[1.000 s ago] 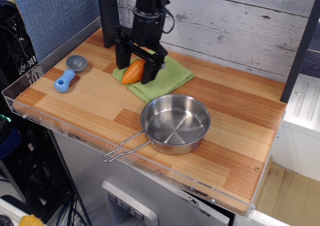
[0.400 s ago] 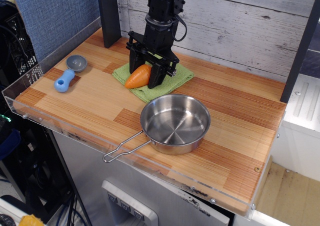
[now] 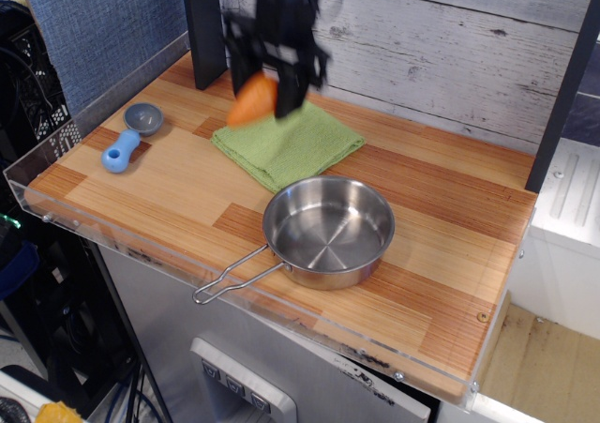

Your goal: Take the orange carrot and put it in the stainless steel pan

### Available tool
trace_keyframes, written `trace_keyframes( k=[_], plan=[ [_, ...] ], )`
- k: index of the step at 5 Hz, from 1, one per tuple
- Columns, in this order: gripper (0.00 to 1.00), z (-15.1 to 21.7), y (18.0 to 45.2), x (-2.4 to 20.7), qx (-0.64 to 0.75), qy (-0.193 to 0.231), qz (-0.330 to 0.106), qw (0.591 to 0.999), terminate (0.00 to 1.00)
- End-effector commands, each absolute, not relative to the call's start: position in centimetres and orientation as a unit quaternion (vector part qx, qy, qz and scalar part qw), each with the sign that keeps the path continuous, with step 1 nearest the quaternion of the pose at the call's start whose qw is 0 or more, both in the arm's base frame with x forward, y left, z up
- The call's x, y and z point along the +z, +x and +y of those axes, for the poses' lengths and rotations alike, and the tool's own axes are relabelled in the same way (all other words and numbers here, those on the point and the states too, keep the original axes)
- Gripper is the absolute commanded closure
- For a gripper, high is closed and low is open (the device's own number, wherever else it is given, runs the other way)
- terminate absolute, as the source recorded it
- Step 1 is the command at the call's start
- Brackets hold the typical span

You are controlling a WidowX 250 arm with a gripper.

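A: So what's hard to make out here?

B: Mostly the pincer (image 3: 265,90), it's smeared with motion blur, so the finger edges run together. The arm above it gets chopped off by the top edge.

A: And the orange carrot (image 3: 251,101)?

B: Blurry too. Its upper end is tucked between the dark fingers, so I can't see the whole shape or exactly where the pads touch it.

A: Anything else?

B: The back edge of the green cloth (image 3: 288,144) sits partly behind the carrot and pincer. The desk (image 3: 441,245) has its right corner hidden behind the dark post.
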State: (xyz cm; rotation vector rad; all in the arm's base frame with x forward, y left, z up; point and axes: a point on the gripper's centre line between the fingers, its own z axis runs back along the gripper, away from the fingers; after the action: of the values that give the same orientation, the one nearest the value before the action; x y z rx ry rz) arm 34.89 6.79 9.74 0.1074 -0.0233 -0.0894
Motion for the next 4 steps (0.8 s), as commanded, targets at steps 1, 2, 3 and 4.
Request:
trace_keyframes(
  k=[1,2,3,4],
  plan=[
    [1.0,1.2,32.7,14.0,-0.1,0.041,-0.053,0.993,0.0],
    [1.0,-1.7,31.4,11.8,-0.153,0.03,-0.025,0.987,0.0],
    [1.0,-2.4,30.8,10.1,-0.174,0.035,-0.006,0.984,0.0],
    [1.0,-1.6,30.5,8.2,-0.169,0.037,0.017,0.985,0.0]
  ],
)
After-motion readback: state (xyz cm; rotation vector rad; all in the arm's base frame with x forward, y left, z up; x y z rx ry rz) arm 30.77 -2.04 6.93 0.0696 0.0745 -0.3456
